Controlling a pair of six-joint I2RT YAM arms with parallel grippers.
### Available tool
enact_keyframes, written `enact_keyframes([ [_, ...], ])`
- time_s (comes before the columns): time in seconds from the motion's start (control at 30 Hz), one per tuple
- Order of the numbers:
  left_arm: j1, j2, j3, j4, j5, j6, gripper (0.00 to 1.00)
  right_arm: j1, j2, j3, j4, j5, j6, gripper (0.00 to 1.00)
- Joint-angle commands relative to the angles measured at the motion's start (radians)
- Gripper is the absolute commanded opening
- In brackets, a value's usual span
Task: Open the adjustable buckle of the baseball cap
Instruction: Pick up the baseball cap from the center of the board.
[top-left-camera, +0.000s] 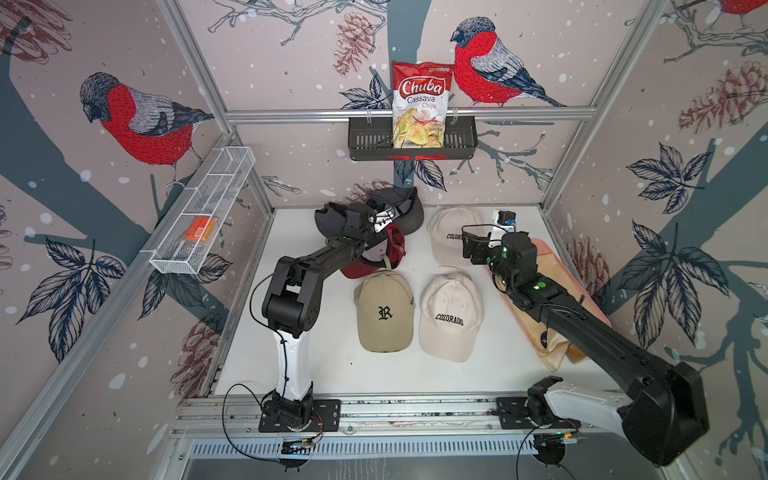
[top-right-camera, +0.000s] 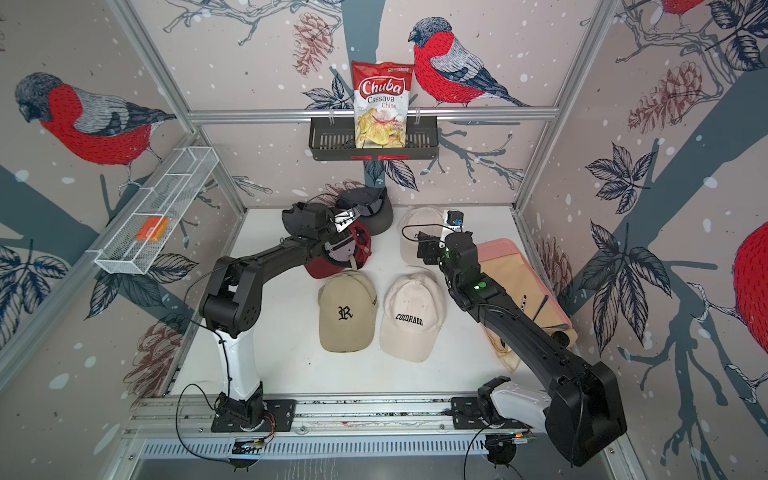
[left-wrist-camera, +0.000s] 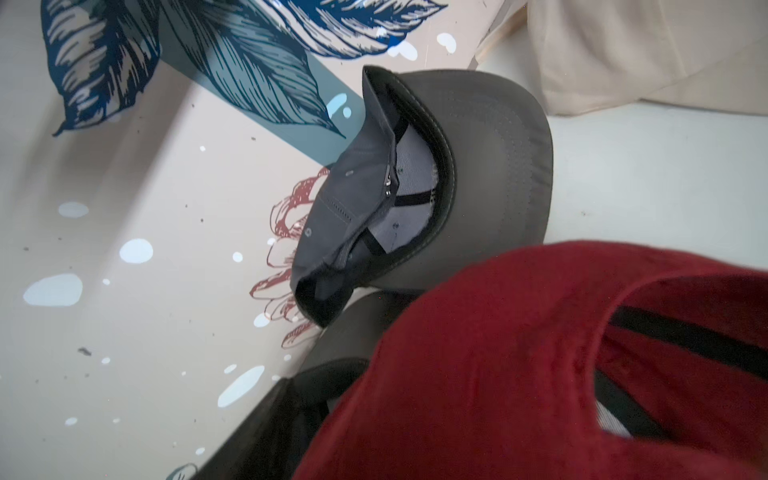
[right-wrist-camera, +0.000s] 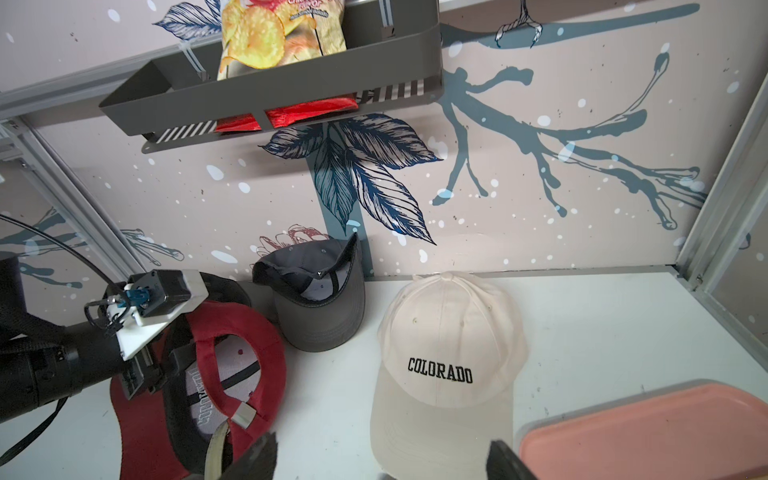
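1. White table (top-left-camera: 332, 365) holds six caps by my count: two cream caps (top-left-camera: 451, 316), seemingly two dark grey caps (top-left-camera: 405, 208), one tan cap (top-left-camera: 384, 311), one red cap (top-left-camera: 361, 272).
2. That red cap lies upside down beneath the left gripper (right-wrist-camera: 174, 365), whose finger spread I cannot tell.
3. Empty, the right gripper (right-wrist-camera: 378, 461) hovers spread wide, farther off.
4. On the red cap's curved strap sits the silver buckle (right-wrist-camera: 243, 415), on the side facing the right arm.

A chips bag (top-left-camera: 420, 104) stands in a black basket (top-left-camera: 365, 140); an orange box (top-left-camera: 200, 229) lies in a wire basket (top-left-camera: 224, 174).
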Motion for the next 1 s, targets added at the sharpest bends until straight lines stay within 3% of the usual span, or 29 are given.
enact_keyframes([
  [0.0,0.002,0.016,0.036,0.025,0.044,-0.004,0.51,-0.007,0.027,0.024,0.033,-0.05,0.004,0.83],
  [0.13,0.004,0.016,0.042,0.048,0.069,-0.058,0.15,-0.008,0.049,0.028,0.044,-0.069,0.021,0.82],
  [0.23,0.004,0.008,0.049,0.027,0.086,-0.083,0.0,-0.006,0.048,0.027,0.044,-0.079,0.032,0.83],
  [0.7,0.007,-0.232,-0.068,0.026,0.106,-0.246,0.0,0.033,-0.032,0.0,0.028,-0.065,0.039,0.81],
  [0.97,0.005,-0.412,-0.072,-0.056,0.087,-0.441,0.0,0.102,-0.077,-0.032,0.1,-0.103,-0.033,0.83],
])
